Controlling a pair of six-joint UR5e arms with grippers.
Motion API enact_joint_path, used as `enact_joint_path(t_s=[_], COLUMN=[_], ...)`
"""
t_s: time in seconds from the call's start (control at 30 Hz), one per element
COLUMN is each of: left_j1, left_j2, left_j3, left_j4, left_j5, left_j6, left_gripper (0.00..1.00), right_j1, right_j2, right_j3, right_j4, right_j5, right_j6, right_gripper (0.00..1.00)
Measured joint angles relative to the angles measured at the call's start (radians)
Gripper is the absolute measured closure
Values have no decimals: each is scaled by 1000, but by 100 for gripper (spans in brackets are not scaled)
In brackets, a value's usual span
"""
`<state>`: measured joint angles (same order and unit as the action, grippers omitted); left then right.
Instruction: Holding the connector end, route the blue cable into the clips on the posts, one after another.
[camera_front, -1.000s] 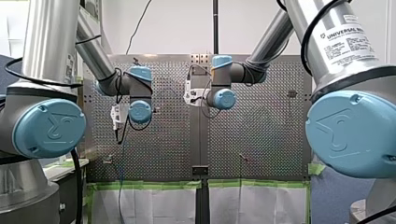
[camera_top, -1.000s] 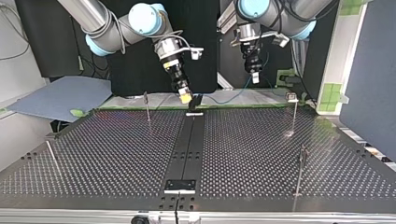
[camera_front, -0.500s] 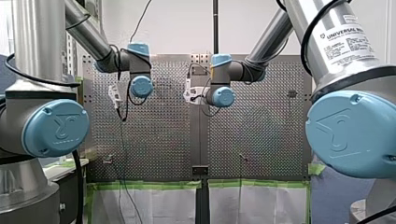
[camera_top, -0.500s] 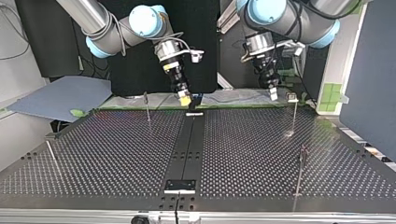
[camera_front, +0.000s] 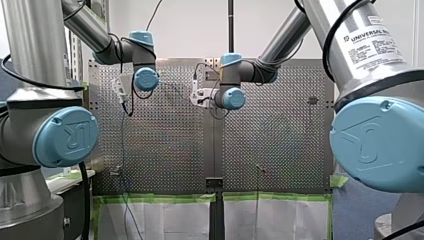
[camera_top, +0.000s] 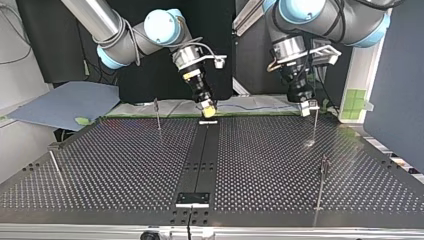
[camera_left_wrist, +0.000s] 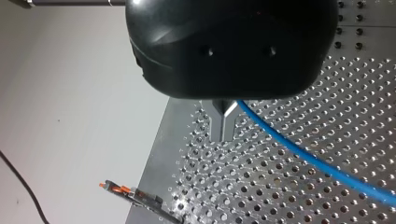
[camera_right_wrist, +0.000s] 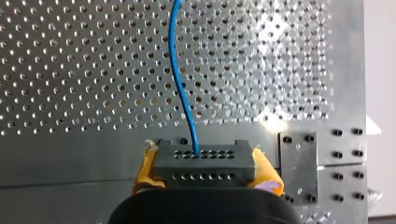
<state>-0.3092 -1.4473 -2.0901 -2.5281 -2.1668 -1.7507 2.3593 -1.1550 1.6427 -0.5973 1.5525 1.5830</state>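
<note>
Seen from the top view, nearest on the perforated metal worktop (camera_top: 115, 165) sits a small black bracket (camera_top: 192, 199) at the end of a flat black centre strip (camera_top: 202, 150). A thin dark post (camera_top: 322, 181) stands at the view's right and a leaning pale post (camera_top: 54, 166) at its left. Farther back stand another slim post (camera_top: 157, 114) and a clip-topped metal post (camera_top: 315, 122). My left claw (camera_top: 304, 108) hangs just beside that clip. Its metal fingers (camera_left_wrist: 224, 125) are drawn together, with the thin blue cable (camera_left_wrist: 317, 161) leaving at their base and running out over the holes. My right claw (camera_top: 208, 108) hovers over the far end of the centre strip. Its yellow pads (camera_right_wrist: 264, 170) are clamped on the dark grey connector block (camera_right_wrist: 203, 161), from which the cable rises. No post stands between the two claws. Beyond the worktop lies a grey-blue sheet (camera_top: 65, 102).
</note>
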Motion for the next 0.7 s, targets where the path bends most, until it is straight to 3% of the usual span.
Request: enact_joint_path(t_s=[0.27, 0.7], left_j1=[23, 55], left_j2=[5, 23], left_j3=[44, 70], left_j4=[-46, -118], left_j5=[23, 16], left_j6=[49, 65], left_gripper=[100, 100], right_j1=[30, 70], right_j2=[4, 6], right_j3=[-71, -196], right_j4=[70, 163], right_j5=[3, 15], right_j6=[-16, 0], right_gripper=[100, 100])
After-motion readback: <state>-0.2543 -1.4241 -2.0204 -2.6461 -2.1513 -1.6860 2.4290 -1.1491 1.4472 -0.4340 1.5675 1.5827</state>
